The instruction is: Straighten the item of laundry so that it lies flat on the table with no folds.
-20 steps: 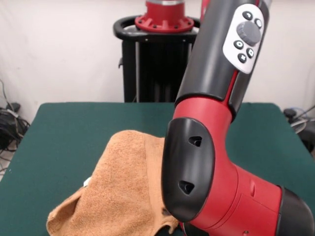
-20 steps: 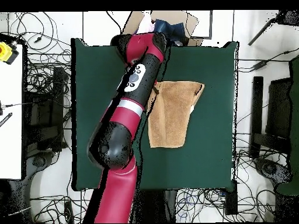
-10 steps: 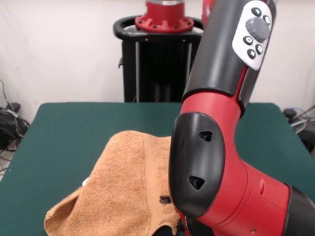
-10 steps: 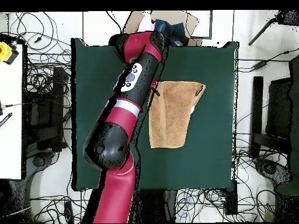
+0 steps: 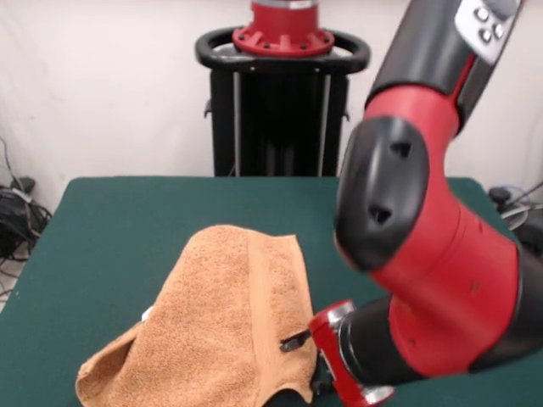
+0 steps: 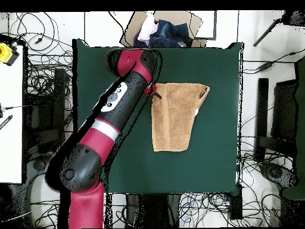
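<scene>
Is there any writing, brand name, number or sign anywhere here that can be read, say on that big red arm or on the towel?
No readable text in either view.
Arm: its grey button panel bears small marks, too small to read.
Towel: plain, with a small white tag at its edge, too small to read.
Table: plain green cloth, no markings.
Yellow thing at the overhead view's edge: too small to tell.

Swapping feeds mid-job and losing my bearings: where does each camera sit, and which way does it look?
Front view: across the table, facing the pedestal; shows the towel, the arm's red elbow, and the gripper at the towel's edge.
Overhead view: above, looking straight down; shows most of the arm reaching to the towel.
Shared: towel, table, arm; sides are reversed.
</scene>
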You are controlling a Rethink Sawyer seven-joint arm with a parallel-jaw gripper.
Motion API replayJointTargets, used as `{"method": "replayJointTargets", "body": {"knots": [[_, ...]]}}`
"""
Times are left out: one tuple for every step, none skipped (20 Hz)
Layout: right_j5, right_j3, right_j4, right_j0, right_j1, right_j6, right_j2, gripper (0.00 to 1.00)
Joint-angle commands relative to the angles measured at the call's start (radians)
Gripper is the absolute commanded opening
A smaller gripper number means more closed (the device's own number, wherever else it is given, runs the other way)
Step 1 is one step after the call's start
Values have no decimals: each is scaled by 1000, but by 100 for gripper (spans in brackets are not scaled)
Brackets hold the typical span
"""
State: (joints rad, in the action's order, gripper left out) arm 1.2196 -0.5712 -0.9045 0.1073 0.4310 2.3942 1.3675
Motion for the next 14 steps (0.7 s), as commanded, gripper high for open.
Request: {"method": "replayJointTargets", "body": {"knots": [[-367, -434, 132, 78, -219, -319, -434, 100], [-426, -507, 145, 83, -294, -365, -488, 100], [-451, -578, 155, 84, -373, -426, -539, 100], [-470, -639, 168, 80, -448, -476, -577, 100], [-482, -694, 183, 74, -519, -522, -610, 100], [-494, -744, 191, 63, -584, -569, -640, 100], [-506, -789, 209, 49, -647, -603, -671, 100], [-517, -831, 223, 34, -707, -644, -701, 100], [-534, -874, 234, 17, -764, -680, -730, 100], [-552, -916, 244, 0, -820, -716, -759, 100], [-578, -960, 256, -19, -875, -748, -790, 100], [-593, -999, 266, -41, -924, -784, -818, 100], [-601, -1034, 280, -58, -966, -819, -837, 100], [-611, -1067, 296, -77, -1006, -846, -857, 100]]}}
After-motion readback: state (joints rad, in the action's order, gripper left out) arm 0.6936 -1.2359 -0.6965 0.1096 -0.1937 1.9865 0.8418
